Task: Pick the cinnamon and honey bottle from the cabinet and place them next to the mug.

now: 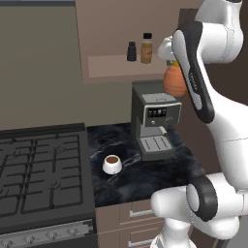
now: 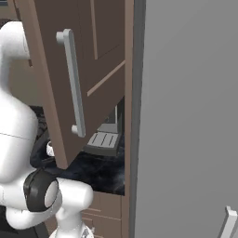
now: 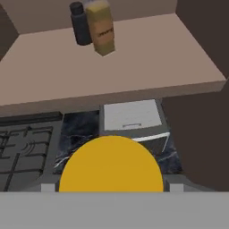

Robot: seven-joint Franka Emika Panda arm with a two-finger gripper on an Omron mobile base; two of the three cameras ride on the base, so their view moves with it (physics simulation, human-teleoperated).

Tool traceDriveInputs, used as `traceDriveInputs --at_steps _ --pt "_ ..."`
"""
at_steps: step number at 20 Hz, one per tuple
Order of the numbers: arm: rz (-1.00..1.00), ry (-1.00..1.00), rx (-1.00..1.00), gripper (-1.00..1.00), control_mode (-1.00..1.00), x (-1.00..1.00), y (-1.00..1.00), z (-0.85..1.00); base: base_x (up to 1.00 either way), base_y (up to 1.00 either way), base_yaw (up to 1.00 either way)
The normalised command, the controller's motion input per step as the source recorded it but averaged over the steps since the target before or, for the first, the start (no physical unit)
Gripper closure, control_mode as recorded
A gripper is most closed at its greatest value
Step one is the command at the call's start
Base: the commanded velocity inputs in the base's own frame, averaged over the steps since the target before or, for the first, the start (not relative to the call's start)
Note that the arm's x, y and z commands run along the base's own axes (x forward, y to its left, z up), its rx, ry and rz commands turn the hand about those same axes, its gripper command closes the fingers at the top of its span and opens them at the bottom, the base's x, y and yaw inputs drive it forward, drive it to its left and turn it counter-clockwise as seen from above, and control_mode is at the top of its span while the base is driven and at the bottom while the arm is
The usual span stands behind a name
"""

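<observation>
The cabinet (image 1: 121, 65) shelf holds the cinnamon (image 1: 147, 48), upright at the back beside a black bottle (image 1: 131, 51). The honey bottle (image 1: 174, 81) hangs gripped upright between the jaws of the gripper (image 3: 111, 188), off the shelf above the coffee machine (image 1: 154, 118). The mug (image 1: 112, 164) sits on the counter (image 1: 145, 169), below and left of the jar, so the carry runs down-left.

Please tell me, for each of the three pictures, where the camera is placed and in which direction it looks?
Left base view: behind the arm's left, facing the counter, coffee machine, mug and cabinet; white arm at right.
Right base view: behind the arm's right, facing the open cabinet door; arm at left.
Hand view: on the hand, looking over the honey bottle between the gripper fingers.
Shared by left base and hand views: cinnamon, black bottle.
</observation>
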Motion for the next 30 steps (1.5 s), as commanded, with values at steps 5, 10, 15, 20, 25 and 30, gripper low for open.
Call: traceDriveInputs --at_steps 5,10,15,20,25,30 --pt "0.11 0.0 0.0 1.0 -1.0 -0.6 0.36 -0.73 0.0 0.0 0.0" --pt "0.12 0.02 0.0 1.0 -1.0 -0.45 0.31 -0.72 0.0 0.0 0.0" --pt "0.12 0.03 0.0 1.0 -1.0 -0.3 0.29 -0.73 0.0 0.0 0.0" --pt "0.13 0.05 0.0 1.0 -1.0 0.0 0.16 -0.39 0.0 0.0 0.0" --pt "0.3 0.02 -0.04 1.0 -1.0 0.12 0.03 0.04 0.0 0.0 0.0" --pt "0.31 0.03 -0.06 1.0 -1.0 0.02 0.0 0.03 0.0 0.0 0.0"
